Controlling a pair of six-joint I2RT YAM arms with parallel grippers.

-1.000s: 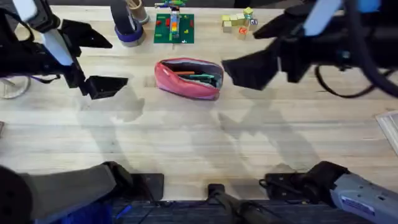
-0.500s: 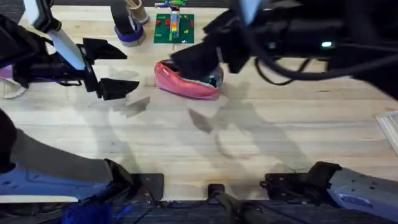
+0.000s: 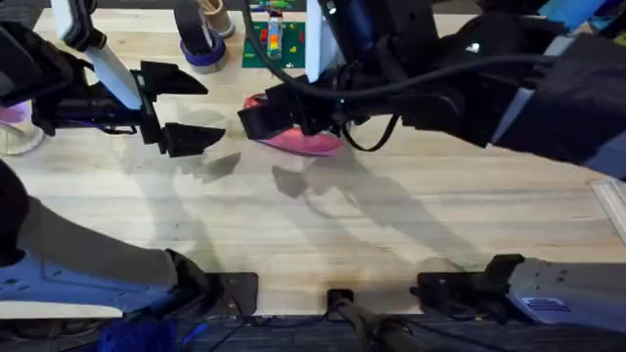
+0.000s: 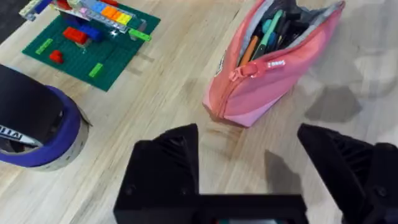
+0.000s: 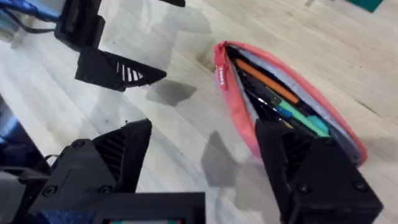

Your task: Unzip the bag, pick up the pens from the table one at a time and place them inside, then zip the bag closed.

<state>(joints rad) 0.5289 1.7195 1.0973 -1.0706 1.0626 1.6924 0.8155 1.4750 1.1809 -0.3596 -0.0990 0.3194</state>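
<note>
The table carries the bag near its far middle, lying unzipped with its mouth gaping. The right arm reaches across from the right and hangs over the bag, hiding most of it from above. The right gripper is spread wide and holds nothing; one finger sits just over the bag's near edge, the other over bare wood beside the bag. The left gripper hovers to the left of the bag, apart from it, its fingers also wide open and empty, pointed toward the bag's zipper end. Just behind the bag lies a green baseplate with small bricks, and left of that a tape roll. Inside the bag lie the pens: an orange one, a green one and darker ones, bunched along the lining.
</note>
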